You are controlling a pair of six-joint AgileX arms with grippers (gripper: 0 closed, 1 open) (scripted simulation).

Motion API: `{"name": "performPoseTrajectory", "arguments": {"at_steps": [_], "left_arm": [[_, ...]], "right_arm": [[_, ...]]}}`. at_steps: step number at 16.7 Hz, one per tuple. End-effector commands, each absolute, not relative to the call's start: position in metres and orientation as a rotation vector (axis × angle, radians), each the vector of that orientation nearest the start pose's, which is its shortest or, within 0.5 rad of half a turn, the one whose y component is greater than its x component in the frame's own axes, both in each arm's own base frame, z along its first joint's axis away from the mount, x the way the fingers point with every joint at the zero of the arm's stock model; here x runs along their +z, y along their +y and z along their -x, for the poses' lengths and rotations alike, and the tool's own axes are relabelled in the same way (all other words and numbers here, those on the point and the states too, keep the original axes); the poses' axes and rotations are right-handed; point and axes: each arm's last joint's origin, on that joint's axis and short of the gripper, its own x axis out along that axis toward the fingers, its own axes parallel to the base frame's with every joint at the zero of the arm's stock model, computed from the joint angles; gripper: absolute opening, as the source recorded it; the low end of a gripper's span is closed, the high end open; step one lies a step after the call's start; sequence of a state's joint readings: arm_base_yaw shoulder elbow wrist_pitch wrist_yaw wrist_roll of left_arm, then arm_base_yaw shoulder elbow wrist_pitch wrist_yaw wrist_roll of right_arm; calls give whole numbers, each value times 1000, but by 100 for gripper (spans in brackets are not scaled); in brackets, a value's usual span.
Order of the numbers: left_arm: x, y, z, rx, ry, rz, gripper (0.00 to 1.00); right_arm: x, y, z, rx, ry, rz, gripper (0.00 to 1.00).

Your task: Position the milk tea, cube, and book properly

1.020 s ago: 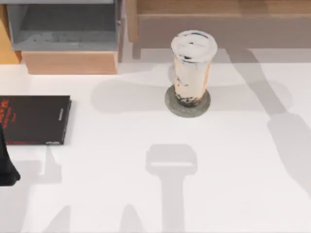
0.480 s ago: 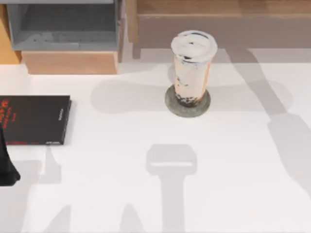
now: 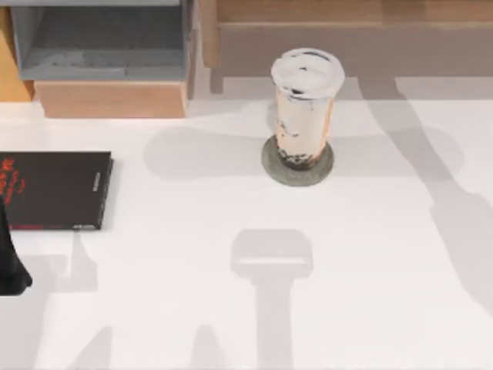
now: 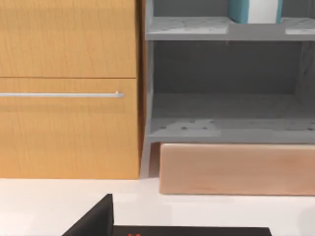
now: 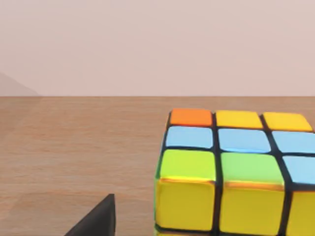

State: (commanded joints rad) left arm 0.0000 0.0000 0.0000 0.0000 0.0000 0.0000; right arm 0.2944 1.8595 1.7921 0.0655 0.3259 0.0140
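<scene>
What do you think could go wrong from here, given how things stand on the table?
The milk tea is tall on a small grey coaster; a passing arm could tip it. In the right wrist view the cube rests on a wooden surface, close to the camera, so a careless move might nudge it. The black book lies beside the left arm.

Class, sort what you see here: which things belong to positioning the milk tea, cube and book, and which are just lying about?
Belong to the job:
milk tea, standing on the coaster
cube, on a wooden surface
book, on the white table

Just lying about:
coaster
</scene>
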Motion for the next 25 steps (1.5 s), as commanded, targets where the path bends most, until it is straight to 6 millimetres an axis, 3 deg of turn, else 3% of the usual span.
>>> {"name": "performPoseTrajectory", "arguments": {"at_steps": [4,7,11,15,19,22,25], "left_arm": [[160,-1,-106,0,0,0,100],[160,-1,-106,0,0,0,100],[160,-1,-106,0,0,0,100],[160,-1,-106,0,0,0,100],[160,-1,-106,0,0,0,100],[160,-1,-106,0,0,0,100],[160,-1,-106,0,0,0,100]], "right_arm": [[397,121,-426,-17,0,2,100],[403,109,-406,-17,1,4,100],[409,84,-356,-13,1,6,100],[400,54,-287,-10,1,7,100],[362,28,-211,-8,3,6,100],[316,14,-163,-6,4,5,100],[262,6,-129,-5,4,3,100]]}}
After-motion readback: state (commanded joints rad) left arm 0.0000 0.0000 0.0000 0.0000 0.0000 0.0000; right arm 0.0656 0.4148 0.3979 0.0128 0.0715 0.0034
